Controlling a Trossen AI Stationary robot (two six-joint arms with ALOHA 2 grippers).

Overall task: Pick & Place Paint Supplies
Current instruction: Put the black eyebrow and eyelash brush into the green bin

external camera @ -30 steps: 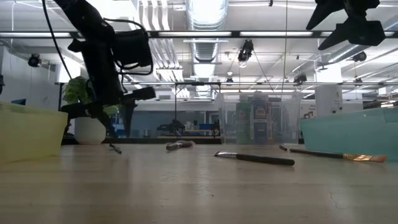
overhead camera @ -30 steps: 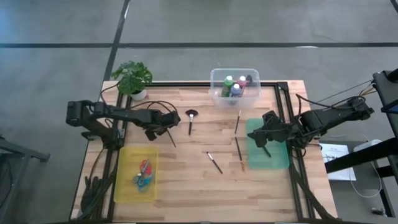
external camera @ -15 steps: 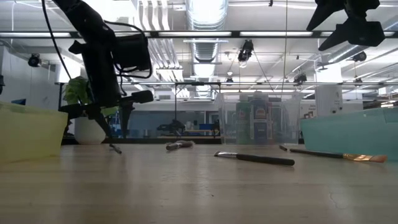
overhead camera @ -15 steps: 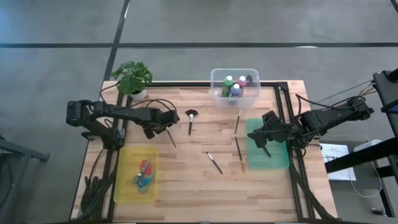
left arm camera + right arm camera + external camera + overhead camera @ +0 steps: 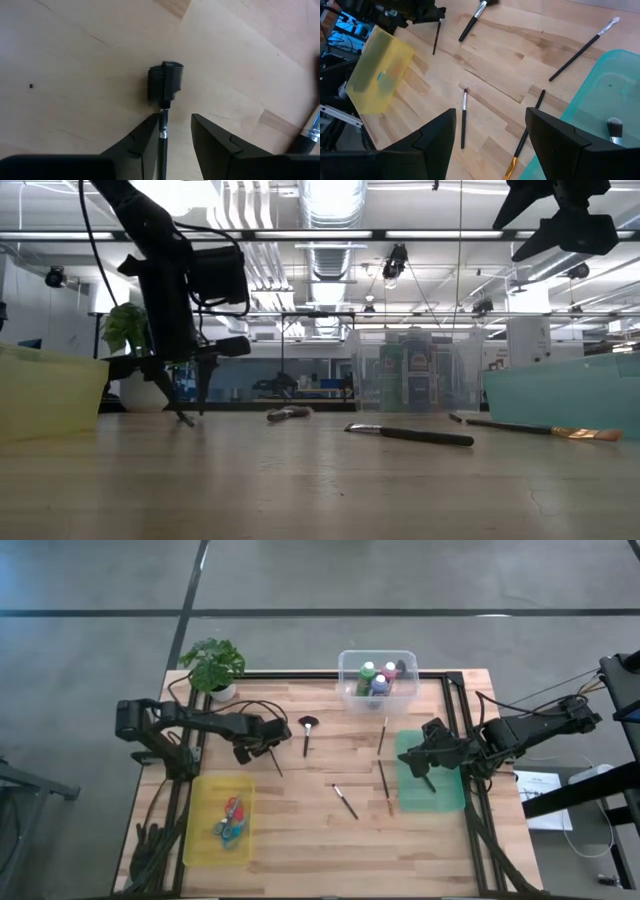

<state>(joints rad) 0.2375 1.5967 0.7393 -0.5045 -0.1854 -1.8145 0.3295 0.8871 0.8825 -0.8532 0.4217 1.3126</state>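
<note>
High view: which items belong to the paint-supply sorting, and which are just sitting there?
Job items:
- thin dark brush on the table under the left gripper
- fan-headed dark brush
- loose thin brushes mid-table
- paint bottles in clear tub
- scissors in yellow tray
- brush in teal tray, under the right gripper

Bystander:
- potted green plant

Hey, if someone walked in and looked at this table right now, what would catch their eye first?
Probably the left hand, open just over a thin dark brush lying on the wood near the middle-left. Next, the bright yellow plastic tray at the front left with scissors in it. Then the teal plastic tray on the right, under the open right hand.
</note>
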